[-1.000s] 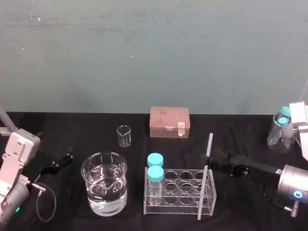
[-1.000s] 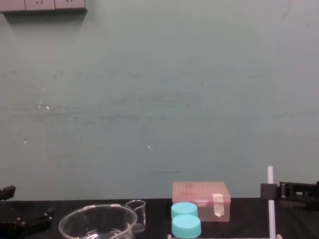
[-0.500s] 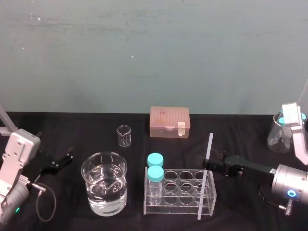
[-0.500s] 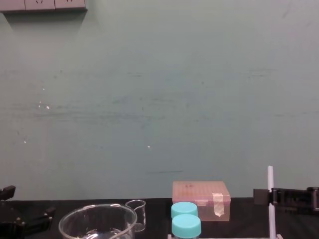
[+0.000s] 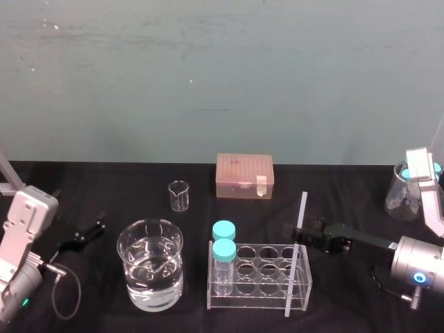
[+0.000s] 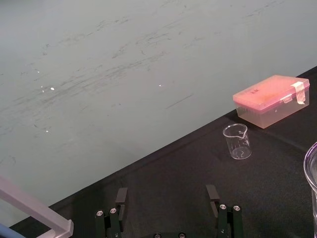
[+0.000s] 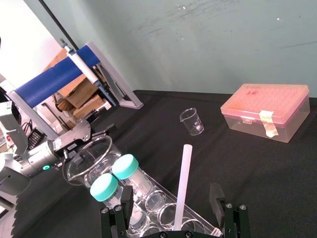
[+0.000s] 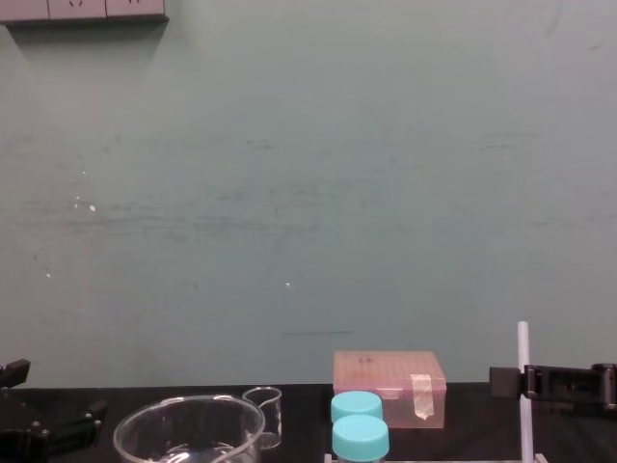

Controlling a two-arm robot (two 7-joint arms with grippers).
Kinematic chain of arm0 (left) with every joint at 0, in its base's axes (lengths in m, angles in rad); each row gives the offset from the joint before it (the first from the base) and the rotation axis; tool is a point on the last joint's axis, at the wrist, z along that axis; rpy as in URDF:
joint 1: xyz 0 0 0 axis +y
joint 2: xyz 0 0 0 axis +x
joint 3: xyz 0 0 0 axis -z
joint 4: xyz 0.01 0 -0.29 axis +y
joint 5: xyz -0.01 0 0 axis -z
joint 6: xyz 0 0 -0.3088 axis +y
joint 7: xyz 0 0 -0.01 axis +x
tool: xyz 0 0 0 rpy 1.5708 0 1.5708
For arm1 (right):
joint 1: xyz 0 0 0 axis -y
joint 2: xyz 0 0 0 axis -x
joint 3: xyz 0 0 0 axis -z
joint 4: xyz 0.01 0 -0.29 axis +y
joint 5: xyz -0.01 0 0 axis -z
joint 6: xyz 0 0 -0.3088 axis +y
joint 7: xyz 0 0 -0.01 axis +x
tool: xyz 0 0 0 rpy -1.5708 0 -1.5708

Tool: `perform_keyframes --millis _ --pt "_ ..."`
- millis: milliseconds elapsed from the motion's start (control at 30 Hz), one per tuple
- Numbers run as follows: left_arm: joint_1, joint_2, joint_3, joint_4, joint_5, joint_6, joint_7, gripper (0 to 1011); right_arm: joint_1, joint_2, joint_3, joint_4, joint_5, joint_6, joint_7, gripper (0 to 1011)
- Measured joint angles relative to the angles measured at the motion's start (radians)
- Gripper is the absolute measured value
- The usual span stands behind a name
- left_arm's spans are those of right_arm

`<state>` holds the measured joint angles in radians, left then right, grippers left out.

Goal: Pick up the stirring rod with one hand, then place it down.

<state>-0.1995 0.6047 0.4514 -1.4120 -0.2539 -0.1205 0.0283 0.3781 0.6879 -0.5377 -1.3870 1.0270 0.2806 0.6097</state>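
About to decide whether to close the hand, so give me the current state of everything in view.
right gripper: open, straddling the rod.
stirring rod: upright in the rack, ungripped.
left gripper: open, parked at the left.
large beaker: about half full of clear liquid.
small beaker: upright, empty.
blue-capped jars: capped, standing in the rack.
pink box: lid shut.

Stirring rod: long, thin, straight, white-translucent. It stands upright with its foot at the right end of the clear tube rack, and its top rises well above the rack. Chest view shows it vertical.

Right gripper: black, with slim blocky fingers, level with the rod's upper half. The fingers are spread to either side of the rod. Right wrist view shows a gap on both sides, no contact.
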Motion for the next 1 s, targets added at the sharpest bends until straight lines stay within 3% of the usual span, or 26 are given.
perform_keyframes --millis 233,500,1000 --pt "0.000 0.000 0.000 0.000 0.000 0.000 0.000 1005 -0.001 0.001 0.001 -0.002 0.000 0.000 0.000 908" --pt "0.000 0.000 0.000 0.000 0.000 0.000 0.000 1005 -0.002 0.001 0.001 -0.003 -0.001 0.000 0.000 682" --pt "0.000 0.000 0.000 0.000 0.000 0.000 0.000 1005 -0.003 0.001 0.002 -0.004 -0.002 0.000 0.000 166"
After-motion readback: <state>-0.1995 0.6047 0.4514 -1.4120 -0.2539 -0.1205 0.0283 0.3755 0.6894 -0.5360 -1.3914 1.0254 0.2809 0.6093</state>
